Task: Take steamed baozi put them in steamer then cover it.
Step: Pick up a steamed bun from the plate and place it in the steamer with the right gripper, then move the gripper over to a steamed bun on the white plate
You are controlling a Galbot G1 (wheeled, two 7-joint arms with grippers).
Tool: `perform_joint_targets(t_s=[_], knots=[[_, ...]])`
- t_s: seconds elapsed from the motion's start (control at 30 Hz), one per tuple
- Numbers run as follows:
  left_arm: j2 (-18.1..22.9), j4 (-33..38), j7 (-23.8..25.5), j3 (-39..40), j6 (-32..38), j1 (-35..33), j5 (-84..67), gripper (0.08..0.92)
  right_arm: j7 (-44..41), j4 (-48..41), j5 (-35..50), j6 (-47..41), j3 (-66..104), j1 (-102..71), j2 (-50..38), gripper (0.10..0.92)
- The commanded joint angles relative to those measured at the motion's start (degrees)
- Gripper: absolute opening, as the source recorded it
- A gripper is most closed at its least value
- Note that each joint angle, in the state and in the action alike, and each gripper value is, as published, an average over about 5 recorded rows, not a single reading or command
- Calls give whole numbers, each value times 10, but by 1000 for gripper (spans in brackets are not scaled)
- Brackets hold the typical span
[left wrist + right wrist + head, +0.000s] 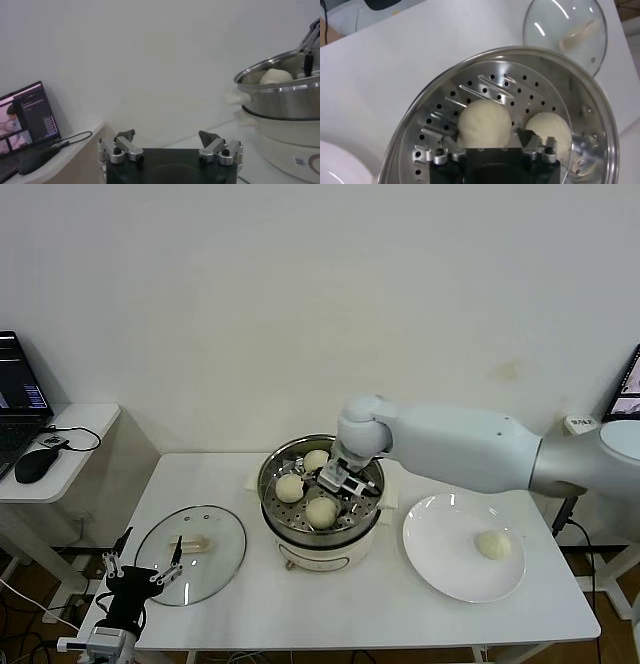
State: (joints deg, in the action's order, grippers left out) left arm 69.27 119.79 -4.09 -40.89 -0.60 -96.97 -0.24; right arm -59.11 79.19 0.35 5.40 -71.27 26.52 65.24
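Okay, my right gripper [343,481] is down inside the steamer [275,466], over the perforated floor. In the right wrist view its fingers [447,144] stand spread, one on each side of a baozi [484,122] that sits on the floor between them; I see a small gap at each fingertip, so I read it as open, not clamped on the bun. A second baozi [549,131] sits just beside that one.

From the head view I count three buns in the steamer: one at the back [316,460], one on the left side [289,488], one at the front [321,511]. The gripper is among them, near the right side of the basket. The steamer sits on its white pot base [320,552] in the middle of the white table [400,624].

The fourth baozi [493,545] lies alone on the white plate [440,569], to the right of the steamer, well apart from it.

The cover [190,553] lies flat on the table to the left of the steamer, handle [193,545] up, not on the pot.

My left gripper [140,576] is held well above the table's front left corner, just beside the cover's edge, jaws wide apart and empty; the left wrist view shows both fingers [125,145] apart with nothing between.
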Motion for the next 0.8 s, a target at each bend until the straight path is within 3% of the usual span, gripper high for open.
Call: perform_joint_targets(t_s=[0.03,0.37,0.63,0.8], knots=[[-3,0,1,0,0,1,0,823,-15,16,25,-54,34,41,-57,819],[-13,3,1,4,0,4,-1,823,-37,47,74,-233,91,62,-220,823],[-20,-2,2,10,-2,10,-1,823,-51,80,6,-223,164,-50,-372,823],[-24,-1,2,14,-5,11,-1,823,-57,85,-46,-200,264,-192,-421,823]])
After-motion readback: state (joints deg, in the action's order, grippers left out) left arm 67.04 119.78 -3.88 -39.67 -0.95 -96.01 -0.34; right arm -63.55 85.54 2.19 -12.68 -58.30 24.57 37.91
